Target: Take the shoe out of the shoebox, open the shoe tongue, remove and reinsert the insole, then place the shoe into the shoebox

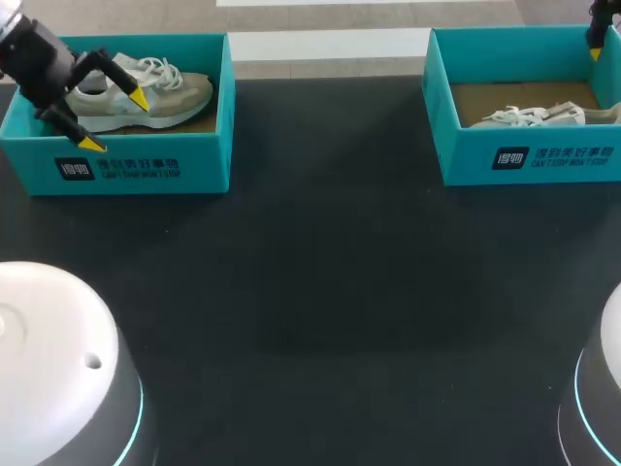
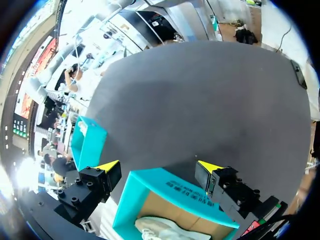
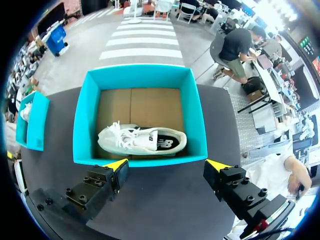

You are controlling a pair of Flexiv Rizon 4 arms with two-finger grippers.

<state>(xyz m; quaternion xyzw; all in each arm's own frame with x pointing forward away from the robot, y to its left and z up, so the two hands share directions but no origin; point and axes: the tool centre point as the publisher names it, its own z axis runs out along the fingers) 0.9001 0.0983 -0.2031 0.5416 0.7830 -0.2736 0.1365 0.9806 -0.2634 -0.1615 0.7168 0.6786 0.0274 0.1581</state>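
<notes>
— Above the left shoebox (image 1: 146,165), the left pincer (image 1: 115,120) is held released over the near wall. The shoe (image 1: 146,92) is seen lying inside, untouched.
— So the taking-out is judged not yet begun?
— Yes. A descent past the rim onto the shoe is called for. The right pincer (image 3: 167,167) is spread too, short of the right shoebox (image 3: 140,77). Open bench (image 1: 320,252) is offered between the boxes.

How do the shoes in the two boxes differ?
The left shoe is beige-grey with a white sole; the right shoe is white with a black insole. The left shoe's toe points toward the right box; the right shoe's toward the left box. Both have white laces.
</notes>
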